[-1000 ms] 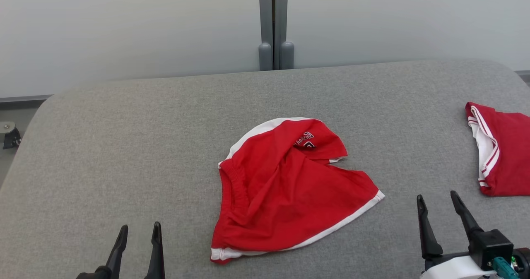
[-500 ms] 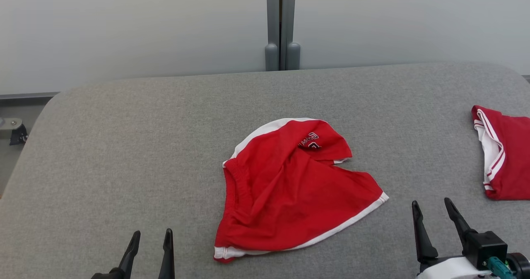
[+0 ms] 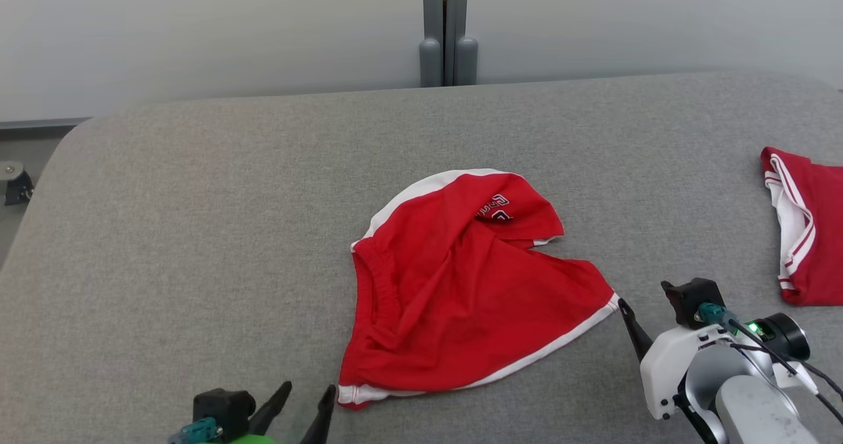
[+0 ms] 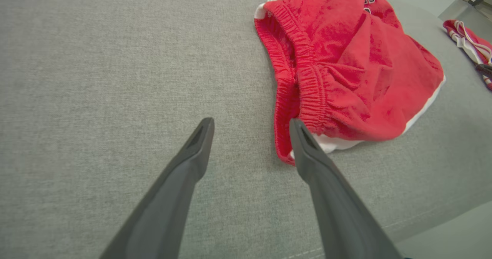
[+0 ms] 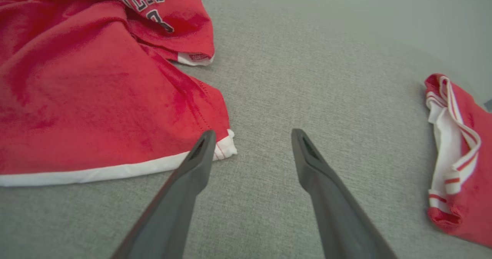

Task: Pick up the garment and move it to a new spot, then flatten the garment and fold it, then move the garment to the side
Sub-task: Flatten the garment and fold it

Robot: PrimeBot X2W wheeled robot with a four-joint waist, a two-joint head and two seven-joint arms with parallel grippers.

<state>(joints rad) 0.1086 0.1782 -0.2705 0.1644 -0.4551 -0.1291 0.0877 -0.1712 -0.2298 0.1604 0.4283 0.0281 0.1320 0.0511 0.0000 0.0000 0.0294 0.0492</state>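
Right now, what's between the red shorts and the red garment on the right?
Bare grey table, with the open right gripper over it, in the right wrist view.

Grey fabric-covered table, rounded corners, evenly lit. Pale wall panels stand behind it, joined by a grey vertical post (two rounded caps at its base). Grey floor shows past the left corner, bearing a small dark fitting.

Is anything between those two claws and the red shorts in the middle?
Nothing visible. The open left gripper is at the shorts' waistband corner, the open right gripper at their hem corner.
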